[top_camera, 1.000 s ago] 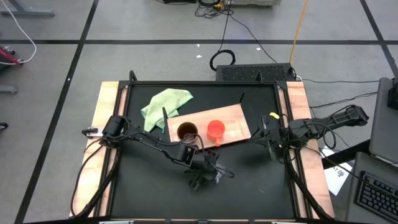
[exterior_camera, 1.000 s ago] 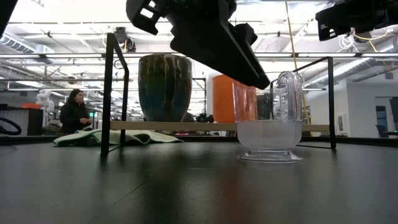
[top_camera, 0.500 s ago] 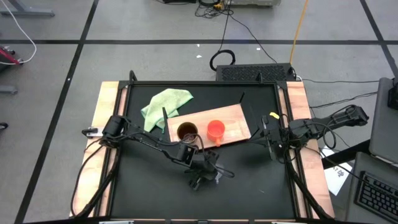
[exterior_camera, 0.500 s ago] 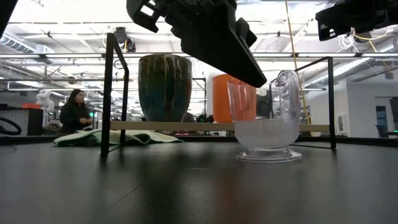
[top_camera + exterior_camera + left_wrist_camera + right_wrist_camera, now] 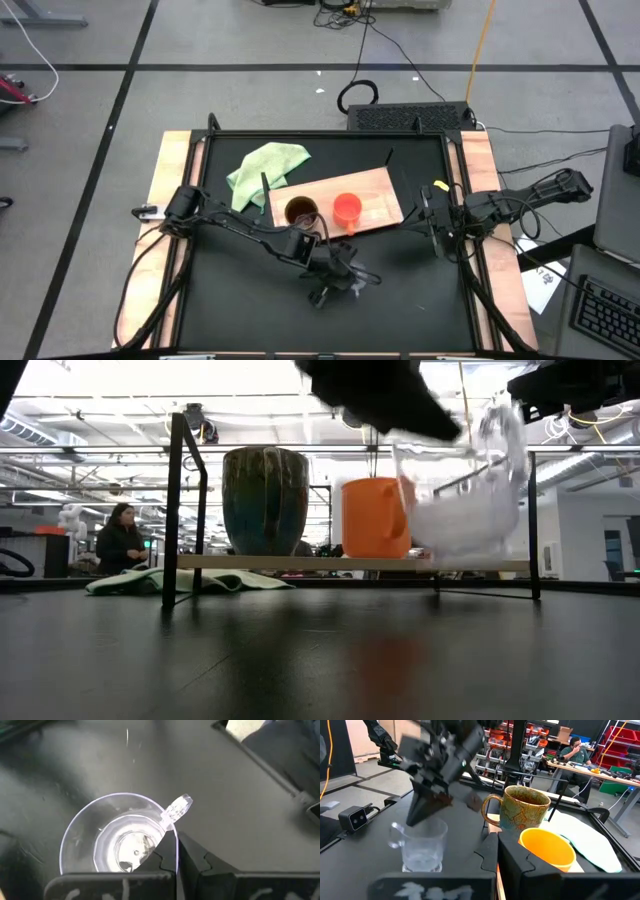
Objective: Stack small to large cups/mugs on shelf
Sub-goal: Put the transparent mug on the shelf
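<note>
The clear glass cup [image 5: 465, 490] hangs tilted above the black table, with my left gripper [image 5: 335, 272] shut on it. The brown mug [image 5: 300, 212] and the orange cup [image 5: 346, 209] stand upright side by side on the light-wood shelf [image 5: 375, 195], beyond the glass cup. The right wrist view shows the brown mug [image 5: 522, 812] and orange cup [image 5: 547, 847] up close. My right gripper [image 5: 432, 225] waits shut near the table's right edge, holding nothing. My left gripper pinches the glass cup's rim [image 5: 173, 845] right beside the handle [image 5: 177, 810], one finger inside the cup and one outside. The fingers slant down from above. The cup is lifted clear of the table and tilted below the fingers.
A light green cloth [image 5: 265, 168] lies at the table's far left, next to the shelf. Black frame posts [image 5: 180, 510] stand at the table's far corners. A person [image 5: 120, 540] sits in the room beyond.
My left gripper has gone up and a little toward the table's right edge with the glass cup. The cup stood flat on the table and now hangs clear of it, tipped over to one side.
</note>
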You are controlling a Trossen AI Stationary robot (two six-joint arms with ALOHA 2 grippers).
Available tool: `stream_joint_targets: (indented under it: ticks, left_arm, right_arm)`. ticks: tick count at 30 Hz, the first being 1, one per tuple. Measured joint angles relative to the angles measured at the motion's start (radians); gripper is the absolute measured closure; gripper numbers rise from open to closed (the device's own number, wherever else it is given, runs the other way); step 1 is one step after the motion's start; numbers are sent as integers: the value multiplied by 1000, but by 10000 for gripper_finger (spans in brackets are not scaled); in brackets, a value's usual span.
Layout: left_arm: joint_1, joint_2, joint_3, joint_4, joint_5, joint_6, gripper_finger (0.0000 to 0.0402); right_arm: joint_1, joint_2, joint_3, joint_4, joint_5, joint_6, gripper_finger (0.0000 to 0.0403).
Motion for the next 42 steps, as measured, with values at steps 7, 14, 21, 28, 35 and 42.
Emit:
stream_joint_targets:
  ticks: [7,14,21,28,35,42]
  left_arm:
    - [-19,0,165,-116,0,-16,400]
    - [-13,0,318,-205,-160,-48,400]
    - [30,0,450,-308,-196,-49,401]
    - [92,-33,471,-294,-193,-59,401]
    - [107,-92,471,-278,-193,-7,401]
    - [107,-161,471,-297,-265,25,401]
  right_arm:
    - [0,0,0,0,0,0,403]
    - [0,-1,0,0,0,23,403]
    - [0,-18,0,1,0,19,403]
    - [0,-95,0,-12,-1,-2,403]
    - [0,-190,1,-108,-2,-1,403]
    - [0,-244,1,-167,-4,0,403]
